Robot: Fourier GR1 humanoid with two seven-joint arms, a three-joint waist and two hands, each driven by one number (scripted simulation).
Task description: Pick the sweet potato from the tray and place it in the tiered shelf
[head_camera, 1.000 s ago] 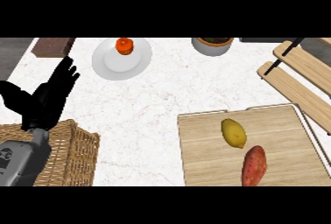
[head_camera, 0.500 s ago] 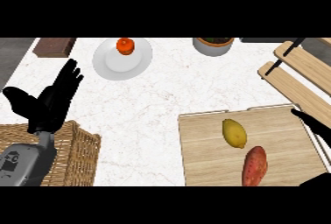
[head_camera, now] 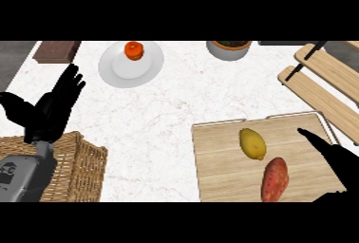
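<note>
A reddish-brown sweet potato (head_camera: 274,179) lies on the wooden tray (head_camera: 219,161) at the lower right, beside a yellow lemon (head_camera: 252,143). My right hand (head_camera: 335,159) comes in over the tray's right edge, fingers straight and open, just right of the sweet potato and apart from it. The tiered shelf (head_camera: 328,80) of light wooden slats stands at the right edge, beyond the tray. At the left, my left hand (head_camera: 49,109) rests open with fingers up, above a wicker basket.
A wicker basket (head_camera: 73,166) sits at the lower left under my left forearm. A white plate (head_camera: 119,69) with an orange-red fruit (head_camera: 134,50) stands at the back. A grey bowl (head_camera: 229,48) and a dark brown block (head_camera: 57,51) lie along the far edge.
My right hand has come into view from the lower right and moved leftward over the tray toward the sweet potato. The left hand has stayed almost where it was.
</note>
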